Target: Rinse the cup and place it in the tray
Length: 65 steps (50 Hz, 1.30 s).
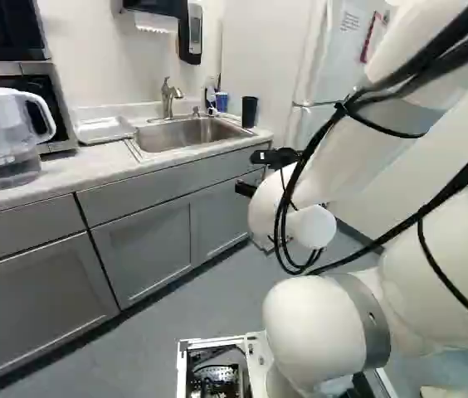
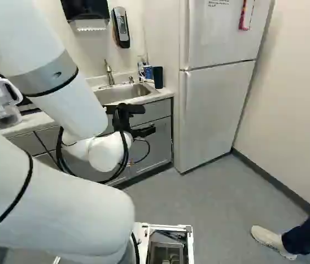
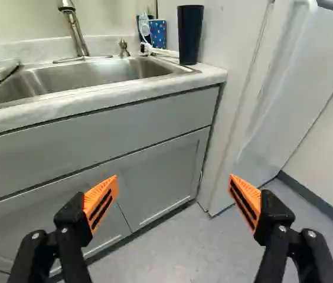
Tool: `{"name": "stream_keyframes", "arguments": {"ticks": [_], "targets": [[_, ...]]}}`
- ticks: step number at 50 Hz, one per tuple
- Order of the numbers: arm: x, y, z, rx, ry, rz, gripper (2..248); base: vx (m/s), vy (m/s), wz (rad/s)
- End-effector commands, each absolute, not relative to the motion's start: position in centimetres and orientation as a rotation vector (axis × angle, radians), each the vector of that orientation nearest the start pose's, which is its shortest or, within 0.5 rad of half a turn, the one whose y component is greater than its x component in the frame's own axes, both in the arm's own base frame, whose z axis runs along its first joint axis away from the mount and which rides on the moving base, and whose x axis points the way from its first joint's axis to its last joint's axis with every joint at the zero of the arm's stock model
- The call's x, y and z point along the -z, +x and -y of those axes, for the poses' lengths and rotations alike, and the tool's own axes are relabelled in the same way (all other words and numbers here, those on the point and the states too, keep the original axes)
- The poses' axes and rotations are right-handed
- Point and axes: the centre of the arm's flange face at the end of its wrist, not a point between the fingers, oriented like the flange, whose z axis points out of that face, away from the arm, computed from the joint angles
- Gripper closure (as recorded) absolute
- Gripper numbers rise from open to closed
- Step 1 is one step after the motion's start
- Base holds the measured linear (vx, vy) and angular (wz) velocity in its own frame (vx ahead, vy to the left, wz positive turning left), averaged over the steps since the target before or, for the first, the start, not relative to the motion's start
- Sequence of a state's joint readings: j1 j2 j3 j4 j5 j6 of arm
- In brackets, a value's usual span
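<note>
Gripper [image 2: 149, 119]: jaws spread wide, orange pads [image 3: 100, 203] well apart, nothing pinched; cabinet doors [image 3: 157, 183] ahead. Above them, counter [image 3: 212, 73] and steel sink [image 1: 188, 133], faucet [image 1: 168, 98] at its back. Black cup [image 3: 190, 35] upright on the counter by the sink's fridge-side end; blue spotted cup [image 3: 158, 33] near it, toward the wall. White tray [image 1: 103, 129] on the counter at the sink's other side; clear pitcher [image 1: 2, 137] farther along. Writing: printed lines on the fridge [image 2: 212, 115] door, too small to make out; red strip [image 2: 247, 15] hanging beside them. Wall dispenser [image 2: 120, 27] has a pale panel, any lettering illegible
</note>
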<state>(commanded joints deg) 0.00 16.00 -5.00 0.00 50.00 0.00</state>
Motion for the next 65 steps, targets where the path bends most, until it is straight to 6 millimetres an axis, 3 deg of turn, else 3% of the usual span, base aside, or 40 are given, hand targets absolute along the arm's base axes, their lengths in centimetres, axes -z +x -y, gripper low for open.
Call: {"name": "stream_keyframes", "arguments": {"ticks": [40,65], "targets": [[-36.6,27.0,0.0,1.827,-2.556,0.000,3,0.000,0.000,0.000],[-38.8,28.7,0.8,1.913,-2.513,-0.034,3,0.000,0.000,0.000]]}}
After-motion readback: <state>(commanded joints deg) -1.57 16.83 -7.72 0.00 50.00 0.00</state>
